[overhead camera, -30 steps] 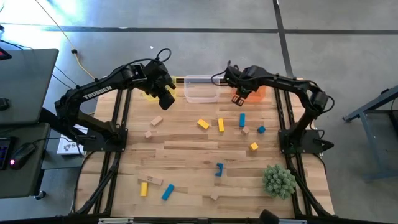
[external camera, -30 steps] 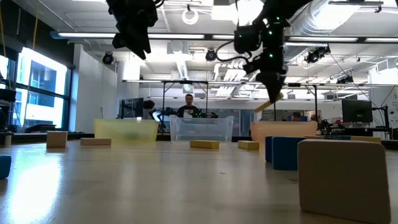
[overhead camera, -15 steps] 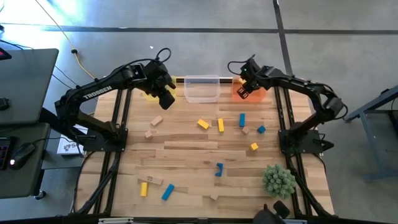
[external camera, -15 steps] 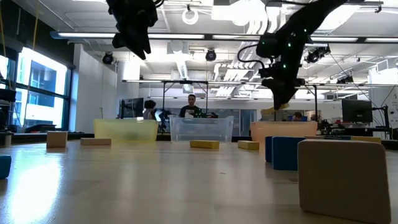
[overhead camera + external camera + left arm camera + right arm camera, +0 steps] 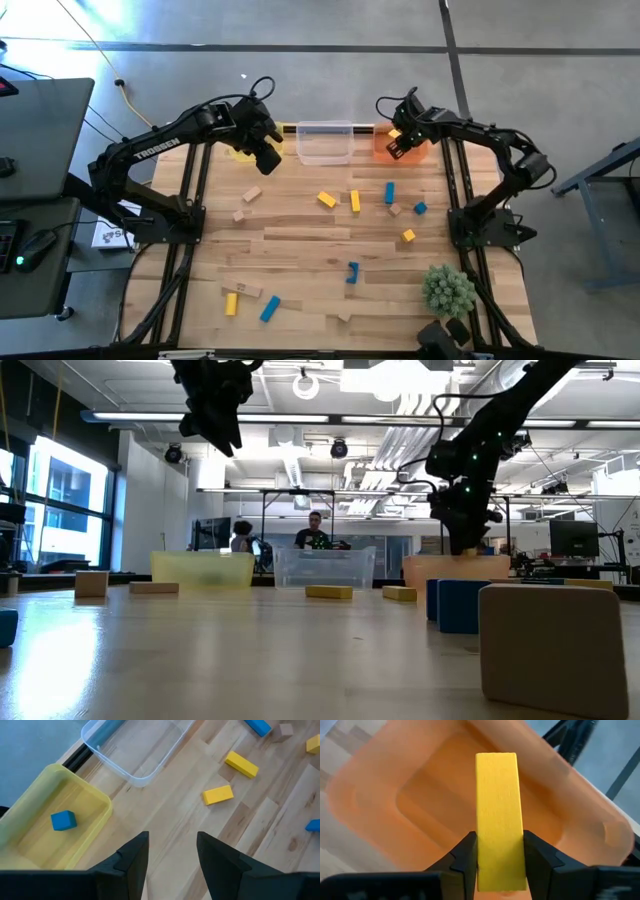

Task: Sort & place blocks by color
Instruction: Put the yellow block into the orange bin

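My right gripper (image 5: 496, 865) is shut on a yellow bar block (image 5: 496, 810) over the orange bin (image 5: 420, 805) at the table's far right (image 5: 419, 152). My left gripper (image 5: 172, 855) hangs open with nothing in it, high above the table near the yellow bin (image 5: 65, 800), which holds a blue cube (image 5: 63, 820). The clear bin (image 5: 323, 143) stands between the two bins. More blocks lie flat on the table: yellow (image 5: 327, 199), blue (image 5: 389, 192) and tan (image 5: 251, 194). My right gripper pinches the yellow bar's two long sides (image 5: 479, 851) between its two fingers, near one end of the bar. The fingers slant steeply down from above. The rest of the bar sticks out past the fingertips. It hangs clear above the inside of the orange bin.
A spiky green plant ball (image 5: 447, 290) sits at the near right. Several blocks lie near the front edge, among them a blue one (image 5: 270, 309) and a yellow one (image 5: 231, 303). People (image 5: 316, 532) stand in the room behind the bins.
My right gripper has carried the yellow bar toward the table's far right and down, until it stands over the orange bin. Its wrist has rolled on the way. It has stayed shut on the bar.
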You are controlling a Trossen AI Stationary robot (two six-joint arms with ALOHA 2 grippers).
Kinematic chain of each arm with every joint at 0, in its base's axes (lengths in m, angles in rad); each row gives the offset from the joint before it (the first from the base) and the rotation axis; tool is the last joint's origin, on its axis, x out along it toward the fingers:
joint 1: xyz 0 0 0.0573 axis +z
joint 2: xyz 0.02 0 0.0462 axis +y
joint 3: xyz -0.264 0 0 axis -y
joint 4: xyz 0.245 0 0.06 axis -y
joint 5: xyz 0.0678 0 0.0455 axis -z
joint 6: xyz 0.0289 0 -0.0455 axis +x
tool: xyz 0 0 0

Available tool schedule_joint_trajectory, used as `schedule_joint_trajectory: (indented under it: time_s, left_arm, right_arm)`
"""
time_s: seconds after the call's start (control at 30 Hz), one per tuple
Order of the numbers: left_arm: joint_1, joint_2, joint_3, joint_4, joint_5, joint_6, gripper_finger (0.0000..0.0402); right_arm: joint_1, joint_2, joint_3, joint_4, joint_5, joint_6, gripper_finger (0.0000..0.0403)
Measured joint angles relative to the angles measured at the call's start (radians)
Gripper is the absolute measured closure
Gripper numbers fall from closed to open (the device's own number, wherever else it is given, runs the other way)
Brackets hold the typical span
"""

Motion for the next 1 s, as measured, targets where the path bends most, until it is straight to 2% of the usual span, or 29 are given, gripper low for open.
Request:
schedule_joint_trajectory:
  time_s: [0.23,0.7,1.0]
  left_arm:
    - [-0.001,0.0,0.0,0.0,-0.034,0.0,0.0245]
    - [-0.002,0.0,0.0,-0.011,-0.048,-0.03,0.0245]
    - [0.023,0.0,0.0,-0.02,-0.075,-0.123,0.0245]
  right_arm:
    - [-0.03,0.0,0.0,-0.004,-0.001,0.018,0.026]
    - [-0.03,0.0,0.002,-0.005,-0.004,0.018,0.0252]
    - [-0.03,0.0,0.094,-0.063,-0.049,0.017,0.0251]
